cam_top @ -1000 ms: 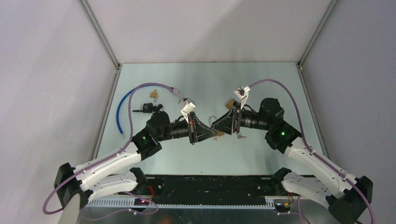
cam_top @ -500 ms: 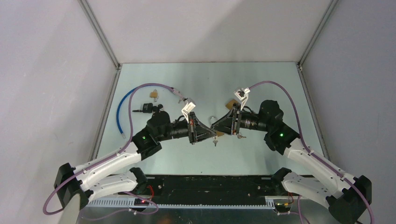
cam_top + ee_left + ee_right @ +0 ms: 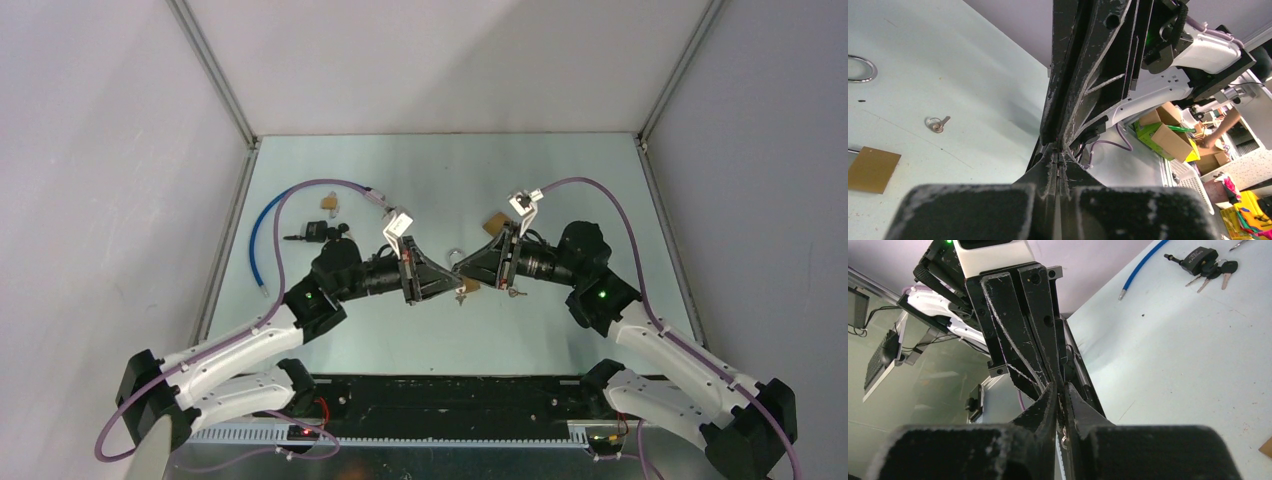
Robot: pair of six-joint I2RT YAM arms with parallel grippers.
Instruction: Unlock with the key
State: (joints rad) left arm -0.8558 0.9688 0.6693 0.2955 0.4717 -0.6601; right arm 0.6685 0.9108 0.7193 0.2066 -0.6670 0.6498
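Observation:
My left gripper (image 3: 459, 286) and right gripper (image 3: 467, 279) meet tip to tip over the middle of the table, both rolled on edge. In the left wrist view the left gripper (image 3: 1058, 150) is shut, with nothing visible between its fingers. In the right wrist view the right gripper (image 3: 1059, 385) is shut on a key, and a small key ring (image 3: 1064, 440) shows between its fingers. A silver padlock shackle (image 3: 453, 256) lies just behind the tips and also shows in the left wrist view (image 3: 860, 67). A brass bit (image 3: 470, 286) shows under the tips. A small key (image 3: 460, 297) lies just below them.
A black lock with keys (image 3: 315, 232) and a blue cable (image 3: 258, 235) lie at the left, also in the right wrist view (image 3: 1198, 262). A small brass padlock (image 3: 328, 203) sits behind them. A brass padlock (image 3: 492, 222) lies behind the right gripper. A loose key (image 3: 937, 124) and a brass padlock (image 3: 870, 169) lie on the table.
Both grippers have shifted and rolled slightly, with their tips staying together. The small key below the tips has moved a little.

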